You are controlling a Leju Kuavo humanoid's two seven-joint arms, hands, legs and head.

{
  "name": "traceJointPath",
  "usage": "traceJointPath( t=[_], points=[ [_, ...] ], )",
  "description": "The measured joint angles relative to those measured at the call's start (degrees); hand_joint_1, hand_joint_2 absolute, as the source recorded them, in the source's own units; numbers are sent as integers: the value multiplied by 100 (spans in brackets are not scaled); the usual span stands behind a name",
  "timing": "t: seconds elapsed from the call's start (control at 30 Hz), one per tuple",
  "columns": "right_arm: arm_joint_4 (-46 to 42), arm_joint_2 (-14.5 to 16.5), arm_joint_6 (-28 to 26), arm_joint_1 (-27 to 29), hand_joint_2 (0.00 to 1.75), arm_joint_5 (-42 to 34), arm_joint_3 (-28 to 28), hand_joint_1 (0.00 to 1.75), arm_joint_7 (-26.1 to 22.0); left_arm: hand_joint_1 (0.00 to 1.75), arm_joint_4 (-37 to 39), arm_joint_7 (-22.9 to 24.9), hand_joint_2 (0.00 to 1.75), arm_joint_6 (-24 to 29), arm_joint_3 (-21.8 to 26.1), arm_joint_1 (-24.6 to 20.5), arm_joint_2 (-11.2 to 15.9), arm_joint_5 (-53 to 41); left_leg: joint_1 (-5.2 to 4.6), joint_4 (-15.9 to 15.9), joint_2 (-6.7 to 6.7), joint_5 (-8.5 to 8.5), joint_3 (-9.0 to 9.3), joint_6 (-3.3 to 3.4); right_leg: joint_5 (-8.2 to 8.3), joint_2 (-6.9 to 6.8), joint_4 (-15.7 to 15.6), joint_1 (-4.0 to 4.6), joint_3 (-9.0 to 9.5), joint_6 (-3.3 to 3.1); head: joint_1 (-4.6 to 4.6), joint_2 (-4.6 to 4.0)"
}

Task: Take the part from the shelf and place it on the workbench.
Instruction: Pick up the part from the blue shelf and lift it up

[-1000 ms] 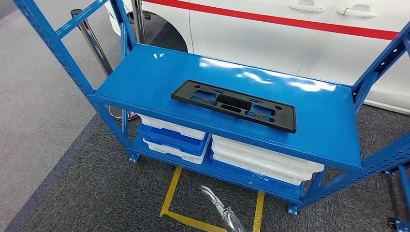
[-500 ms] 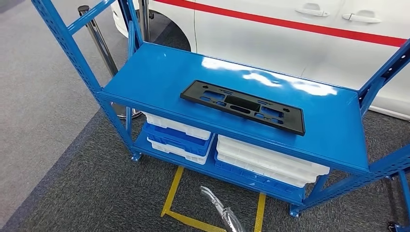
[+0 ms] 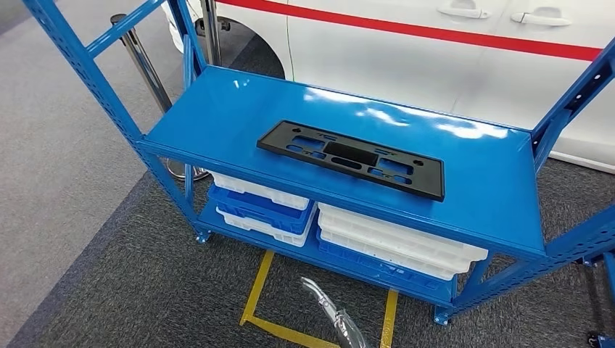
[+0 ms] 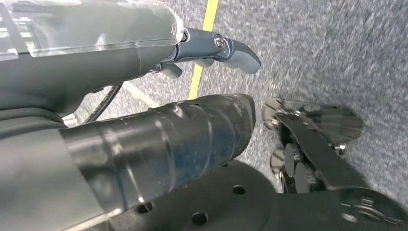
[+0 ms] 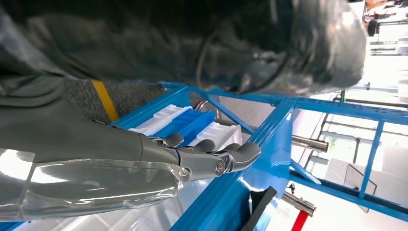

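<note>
The part (image 3: 350, 158), a long flat black plate with cut-outs, lies on the top board of the blue shelf (image 3: 232, 109), near the front edge. Nothing touches it. In the right wrist view my right hand (image 5: 202, 156) holds nothing. Its fingers are stretched out below the shelf's front rail, and the part's edge (image 5: 260, 207) shows just beyond. My left hand (image 4: 211, 45) hangs over the grey carpet with its fingers apart and nothing in it. A silver hand tip (image 3: 330, 312) shows low in the head view; I cannot tell which hand it is.
White and blue trays (image 3: 391, 243) are stacked on the lower board. Blue uprights (image 3: 80, 65) frame both ends of the shelf. A white car with a red stripe (image 3: 435, 58) stands behind, and a metal post (image 3: 141, 61) at the back left. Yellow tape (image 3: 257, 286) marks the carpet in front.
The whole picture swayed to the right and back again, so the camera moved. The part lies at the same spot on the shelf. The silver hand tip stays low in the picture.
</note>
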Motion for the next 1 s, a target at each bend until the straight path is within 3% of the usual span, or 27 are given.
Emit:
traceJointPath(
  t=[0.07, 0.2, 0.27, 0.33, 0.37, 0.4, 0.43, 0.5, 0.57, 0.67, 0.73, 0.83, 0.87, 0.9, 0.93, 1.0],
  points=[
    [-14, -2, 1, 0, 0, -7, 0, 0, 0, 0, 1, -1, 0, 0, 0, -8, 5, 0, -30, -514, 4, 148, 230, 52, -7, 1, 11, 14, -5, 40, 1, 0],
    [-43, -11, 2, -2, 0, -13, 0, 0, 1, 0, 2, -2, 0, -2, -2, -4, -2, 0, -23, -637, 4, 189, 262, 161, -57, 5, 74, -1, -36, 164, 3, 0],
    [-63, -23, 2, -1, 0, -13, 0, 0, 0, 0, 2, -2, 0, -3, -2, -7, -10, 0, 3, -686, 18, 225, 274, 230, -338, 18, 496, -11, -224, 206, 4, 0],
    [-71, -33, 2, 2, 0, -14, 0, 0, 0, 0, 2, -2, 0, -3, -2, -11, -11, 0, -2, -686, 22, 226, 263, 256, -693, 21, 1225, -29, -575, 236, 3, 0],
    [-71, -37, 2, 4, 0, -15, 0, 0, 0, 0, 2, -2, 0, -3, -2, -10, -11, 1, -5, -683, 21, 224, 262, 256, -768, 21, 1496, -41, -707, 251, 3, 0],
    [-71, -39, 2, 6, 0, -16, 0, 0, 0, 0, 2, -2, 0, -3, -2, -8, -11, 2, -5, -678, 18, 222, 262, 254, -738, 20, 1587, -51, -757, 262, 3, 0],
    [-71, -41, 2, 8, 0, -16, 0, 0, 0, 0, 2, -2, 0, -5, -2, -7, -14, 3, -3, -672, 12, 216, 266, 246, -590, 19, 1434, -62, -688, 268, 3, 0],
    [-71, -42, 3, 7, 0, -17, 0, 0, 0, 0, 2, -3, 0, -17, -2, -7, -22, 8, -2, -646, -4, 190, 275, 208, -199, 22, 698, -84, -340, 261, 4, 0],
    [-75, -43, 8, 10, 0, -17, 0, 0, 1, 0, 2, -5, 0, -28, -4, -13, -28, 16, -21, -599, -18, 155, 262, 144, -9, 31, 146, -73, -95, 227, 2, 0],
    [-86, -43, 16, 15, 0, -17, 0, 0, 3, 0, 2, -7, 0, -31, -16, -17, -28, 36, -21, -583, -19, 132, 245, 47, 0, 48, 52, -50, -81, 134, 1, 0],
    [-89, -40, 27, 13, 0, -17, 1, 0, 5, 0, 2, -7, 0, -31, -32, -20, -26, 45, 0, -420, -13, 1, 179, -11, 16, 38, 23, -61, -71, 64, 1, 0],
    [-90, -35, 56, 9, 0, -17, 2, 0, 14, 0, 2, -5, 0, -43, -54, -19, -24, 50, 10, 555, -6, -522, -264, -65, 14, 9, 10, -54, -66, -1, 0, 0],
    [-90, -35, 69, 8, 0, -17, 2, 0, 19, 0, 2, -1, 0, -51, -64, -17, -24, 51, 12, 872, -6, -626, -416, -72, 10, 3, 11, -45, -64, -8, 0, 0],
    [-90, -35, 83, 6, 0, -17, 2, 0, 24, 0, 2, 3, 0, -58, -77, -14, -24, 52, 11, 1018, -6, -622, -489, -71, 7, 1, 12, -37, -58, -12, 0, 0],
    [-89, -35, 96, 4, 0, -17, 2, 0, 28, 0, 2, 8, 0, -62, -90, -13, -23, 55, 10, 955, -6, -511, -464, -61, 3, 3, 13, -31, -48, -14, 0, 0],
    [-89, -34, 115, 1, 0, -17, 2, 0, 31, 0, 2, 19, 0, -63, -111, -12, -16, 66, 3, 249, -4, -89, -139, -11, -11, 11, 14, -27, -14, -8, 0, 0]
  ],
)
